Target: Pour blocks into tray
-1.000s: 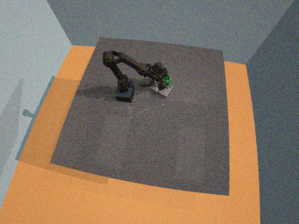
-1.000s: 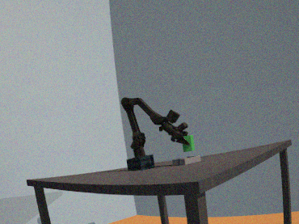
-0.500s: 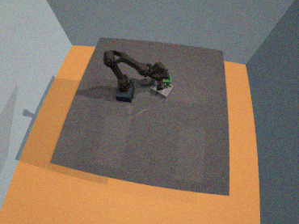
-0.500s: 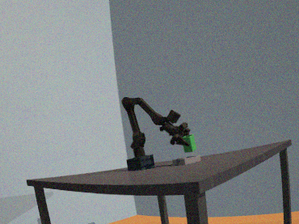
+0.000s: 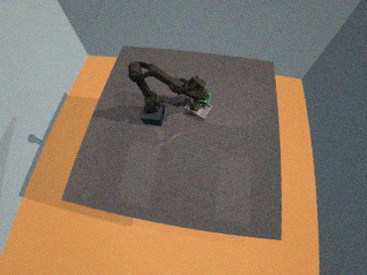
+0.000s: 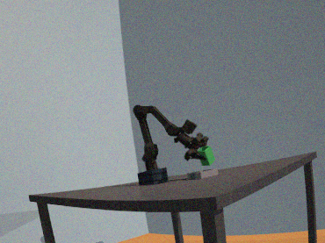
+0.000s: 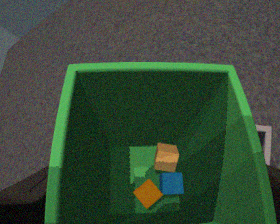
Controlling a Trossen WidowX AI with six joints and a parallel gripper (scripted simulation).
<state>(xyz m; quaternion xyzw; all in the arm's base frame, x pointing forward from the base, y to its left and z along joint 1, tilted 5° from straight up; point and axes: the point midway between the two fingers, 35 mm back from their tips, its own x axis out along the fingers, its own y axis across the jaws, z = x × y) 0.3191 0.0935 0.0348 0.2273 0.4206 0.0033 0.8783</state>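
Above tray (image 5: 204, 115) (image 6: 210, 174) (image 7: 268, 145), end effector (image 5: 202, 102) (image 6: 198, 152) grips green cup (image 5: 207, 98) (image 6: 205, 155) (image 7: 150, 67); three blocks inside.

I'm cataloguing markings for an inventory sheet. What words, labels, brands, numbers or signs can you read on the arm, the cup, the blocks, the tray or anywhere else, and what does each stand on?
None: no text can be read on the robot arm, green cup, blocks, tray or table.
Any tiny print on the arm would be too small and blurred to read.
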